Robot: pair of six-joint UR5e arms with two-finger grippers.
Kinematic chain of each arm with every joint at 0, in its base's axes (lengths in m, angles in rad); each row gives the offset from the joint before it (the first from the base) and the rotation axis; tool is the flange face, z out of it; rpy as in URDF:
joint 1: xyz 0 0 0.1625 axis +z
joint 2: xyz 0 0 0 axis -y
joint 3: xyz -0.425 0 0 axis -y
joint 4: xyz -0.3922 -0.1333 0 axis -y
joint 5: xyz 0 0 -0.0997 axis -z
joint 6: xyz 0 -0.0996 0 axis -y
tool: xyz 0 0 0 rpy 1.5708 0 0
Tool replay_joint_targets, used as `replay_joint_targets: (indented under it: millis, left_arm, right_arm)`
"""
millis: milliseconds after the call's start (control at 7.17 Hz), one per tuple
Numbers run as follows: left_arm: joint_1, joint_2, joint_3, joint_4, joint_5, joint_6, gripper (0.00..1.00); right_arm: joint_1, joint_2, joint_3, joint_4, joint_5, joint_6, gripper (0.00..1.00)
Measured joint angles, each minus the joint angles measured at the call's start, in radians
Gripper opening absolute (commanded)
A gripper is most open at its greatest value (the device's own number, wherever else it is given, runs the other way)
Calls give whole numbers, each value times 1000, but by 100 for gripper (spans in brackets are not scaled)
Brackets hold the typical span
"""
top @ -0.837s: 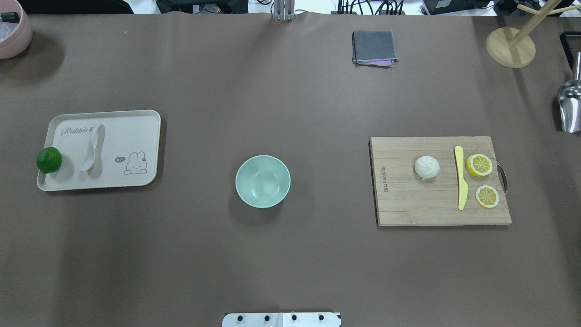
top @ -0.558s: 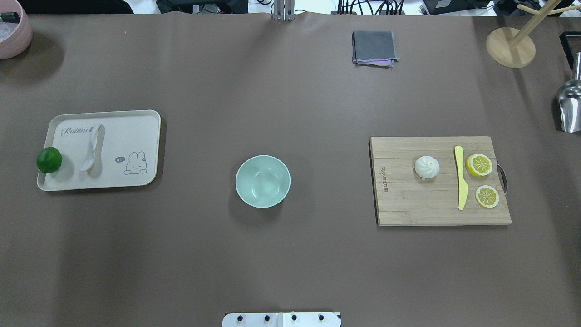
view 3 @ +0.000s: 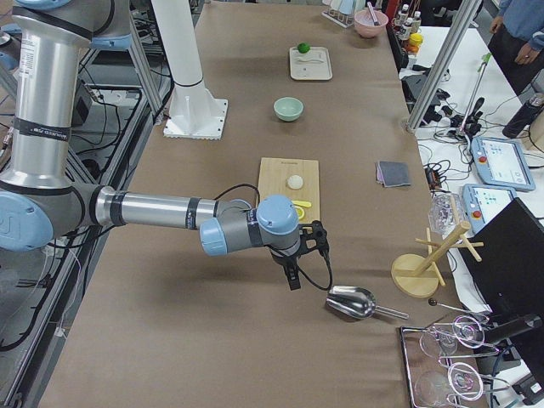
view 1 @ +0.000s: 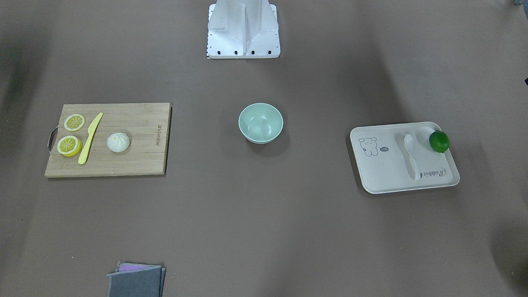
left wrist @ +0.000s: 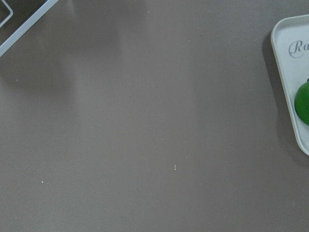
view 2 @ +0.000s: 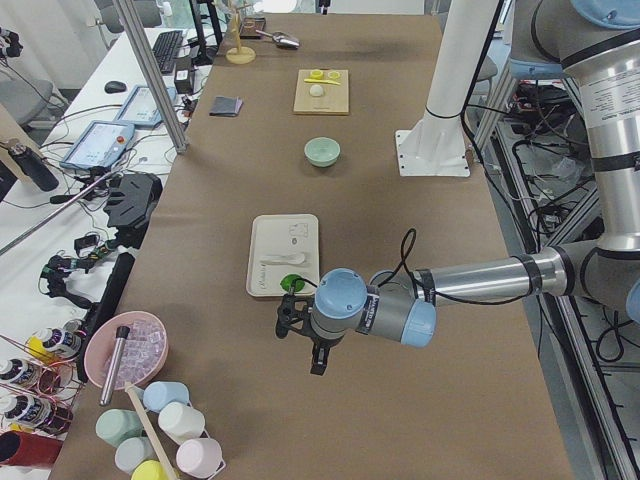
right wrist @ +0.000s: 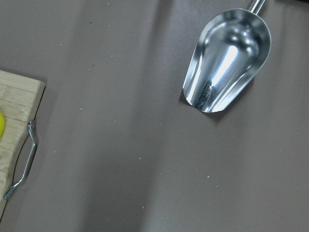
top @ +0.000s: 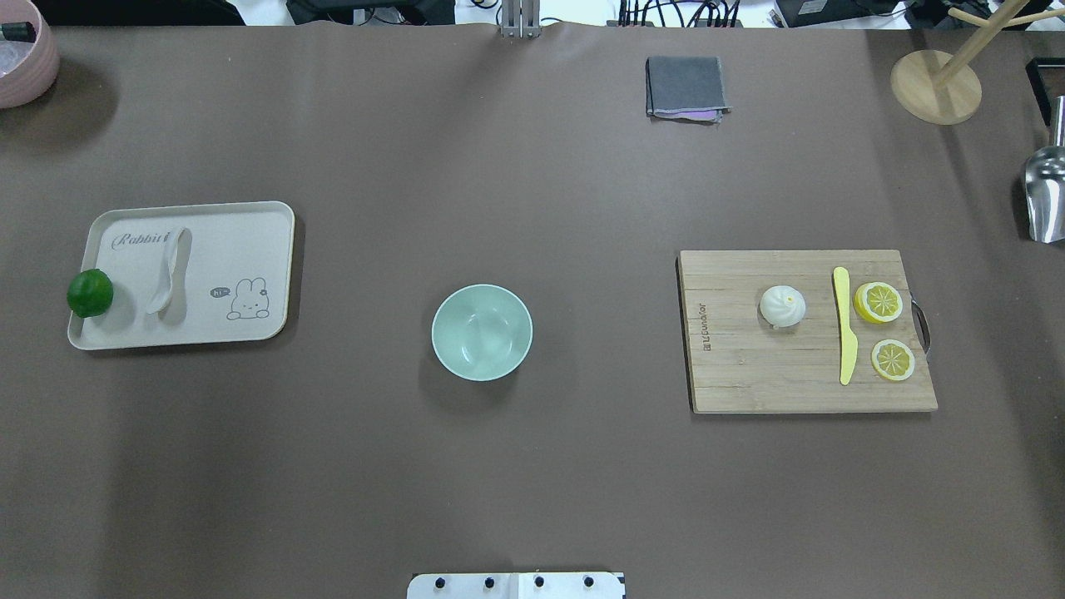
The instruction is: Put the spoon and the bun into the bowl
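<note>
At the near edge of the brown tabletop (top: 532, 466), the robot's white base plate (top: 516, 585) is seen. Straight ahead of it, the pale mint-green bowl (top: 482, 333) stands upright and alone, with nothing inside.

At about the same depth, well apart to the robot's left, a cream rabbit-print tray (top: 250, 241) is laid flat. The white spoon (top: 169, 270) lies on it, its scoop end nearer the robot. A green lime (top: 90, 293) sits at the tray's outer edge, near the spoon but not touching it. Just beyond that end of the tray, the left gripper (view 2: 316, 362) hangs above bare tabletop; it is spread open.

Well apart to the bowl's right, a bamboo cutting board (top: 749, 374) carries the white bun (top: 782, 305). A yellow plastic knife (top: 844, 324) lies beside the bun, apart from it, with two lemon slices (top: 878, 302) on its other side. Past the board's metal handle, the right gripper (view 3: 293, 280) hangs over the tabletop near a steel scoop (view 3: 350, 302); it is open too.

Farther off, a folded grey cloth (top: 684, 86) lies near the far edge.
</note>
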Motion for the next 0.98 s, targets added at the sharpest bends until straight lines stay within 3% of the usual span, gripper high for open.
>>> replay_joint_targets:
  millis: [419, 977]
  left_arm:
    - [-1, -8, -7, -14, -11, -5, 98]
    - [-5, 43, -8, -120, -113, -9, 98]
  right_arm:
    - [0, 2, 21, 27, -9, 1, 100]
    - [0, 9, 29, 38, 23, 5, 100]
